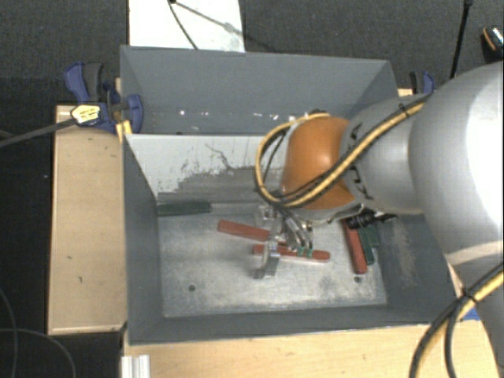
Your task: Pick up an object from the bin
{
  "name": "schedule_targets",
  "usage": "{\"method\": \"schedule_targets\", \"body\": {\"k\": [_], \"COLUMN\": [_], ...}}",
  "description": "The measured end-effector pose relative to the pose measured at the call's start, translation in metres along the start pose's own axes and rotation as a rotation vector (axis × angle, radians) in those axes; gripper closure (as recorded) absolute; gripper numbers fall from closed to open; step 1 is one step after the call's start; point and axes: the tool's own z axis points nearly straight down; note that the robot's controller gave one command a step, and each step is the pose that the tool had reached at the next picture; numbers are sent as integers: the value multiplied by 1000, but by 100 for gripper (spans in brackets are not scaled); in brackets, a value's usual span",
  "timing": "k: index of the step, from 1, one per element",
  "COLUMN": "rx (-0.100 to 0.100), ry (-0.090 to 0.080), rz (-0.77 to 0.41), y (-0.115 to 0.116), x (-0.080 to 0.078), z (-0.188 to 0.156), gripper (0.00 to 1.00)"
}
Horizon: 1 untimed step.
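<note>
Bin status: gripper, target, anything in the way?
Gripper down mid-bin, over the red sticks. Grasp cannot be told. Red-and-green stick close beside; dark green bar far left, apart.

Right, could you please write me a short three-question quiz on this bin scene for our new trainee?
1. True or false: the gripper is down beside the red sticks near the middle of the bin.
2. Which lies nearest the bin's left wall? A) the dark green bar B) the lone red stick on the right C) a blue ball
3. Fill in: the cover on the robot's wrist is ____.

Key: 1 true; 2 A; 3 orange.
</note>
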Motion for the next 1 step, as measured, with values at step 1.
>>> {"method": "schedule_targets", "body": {"k": [1], "rx": [-2], "ry": [-5], "rz": [1], "y": [1], "x": [-1], "z": [-5], "gripper": [100]}}
